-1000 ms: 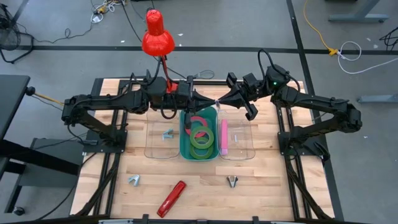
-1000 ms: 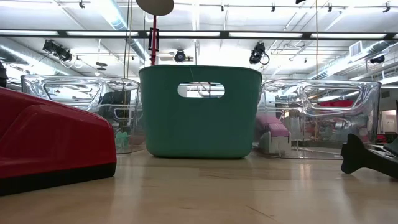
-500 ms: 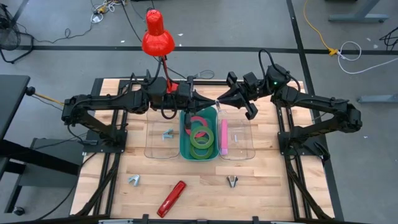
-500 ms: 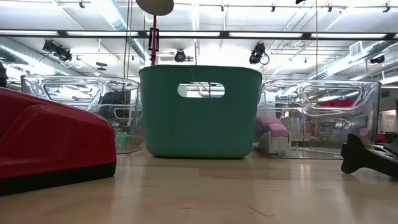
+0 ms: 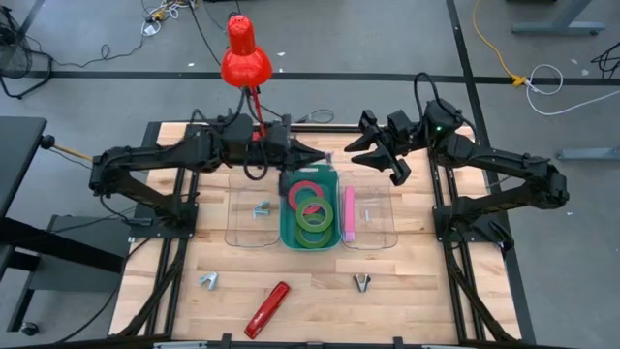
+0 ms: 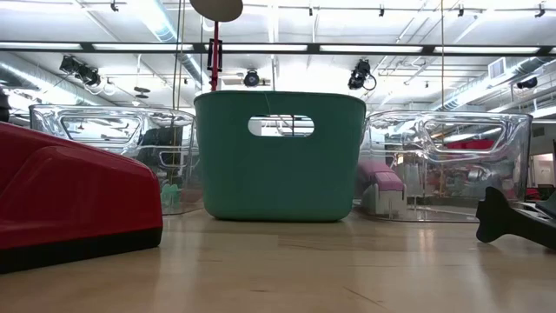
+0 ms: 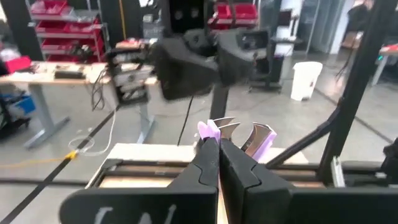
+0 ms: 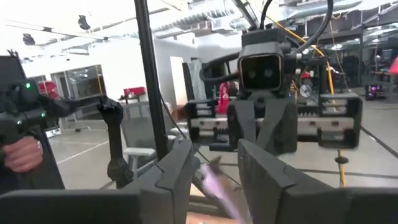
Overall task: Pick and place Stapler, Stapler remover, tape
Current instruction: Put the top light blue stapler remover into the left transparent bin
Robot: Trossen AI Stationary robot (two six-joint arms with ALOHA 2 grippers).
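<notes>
My left gripper [image 5: 323, 155] is shut on a lilac staple remover [image 7: 239, 135], level and high above the far end of the green bin [image 5: 287, 225]. My right gripper [image 5: 360, 153] faces it from the table's right, open, a short gap away; the remover [image 8: 219, 186] shows blurred beyond its fingers. A red stapler [image 5: 267, 309] lies flat near the table's front edge, with two more staple removers [image 5: 208, 281] [image 5: 362, 282] on the wood beside it. Tape rolls [image 5: 311, 211] lie in the green bin. My left gripper pinches the staple remover's lilac handle end [image 7: 210, 132] between its two fingers. The fingers are level and point toward the table's right. The remover's metal claws [image 7: 256, 134] stick out past the fingertips, and it is lifted clear of everything.
A clear bin [image 5: 237, 215] with a staple remover [image 5: 262, 208] stands left of the green bin. A clear bin [image 5: 383, 225] with a pink stapler [image 5: 349, 213] stands to its right. A red lamp [image 5: 244, 53] rises from the table near its far edge.
My right gripper has opened, let go of the staple remover and stayed about where it was. My left gripper, still shut on the remover, has carried it a little toward the table's left.
</notes>
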